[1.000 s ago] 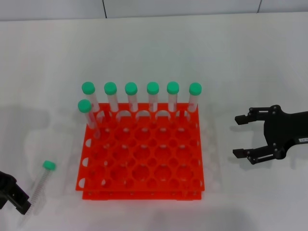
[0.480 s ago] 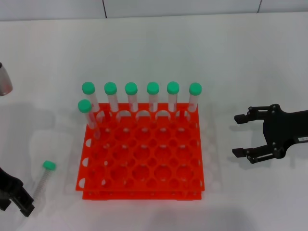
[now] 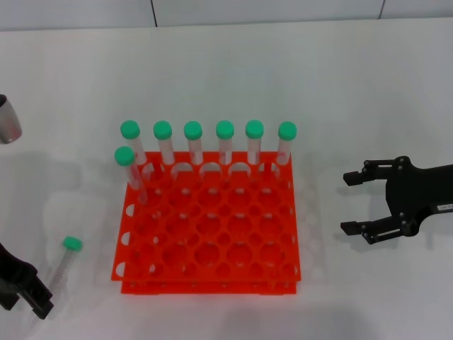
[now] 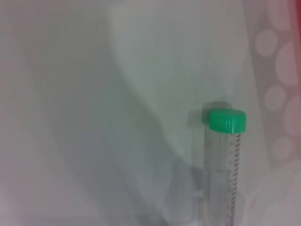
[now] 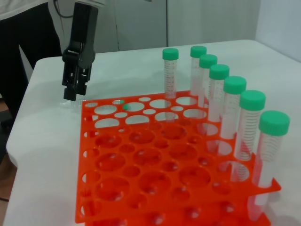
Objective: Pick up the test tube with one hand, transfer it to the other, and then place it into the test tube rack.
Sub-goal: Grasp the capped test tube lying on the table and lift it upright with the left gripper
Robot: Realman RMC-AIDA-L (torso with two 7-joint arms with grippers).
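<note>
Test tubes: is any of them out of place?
Yes: one test tube lies flat on the table, left of the test tube rack, by the left gripper. The other seven stand upright in the rack.

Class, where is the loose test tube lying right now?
In the head view, the test tube lies on the table left of the rack, beside the left gripper.

I am seeing my glossy orange-red plastic test tube rack [image 3: 209,234], a clear smooth plastic test tube [image 3: 62,263] with a ribbed green cap, and my matt black right gripper [image 3: 355,202].
</note>
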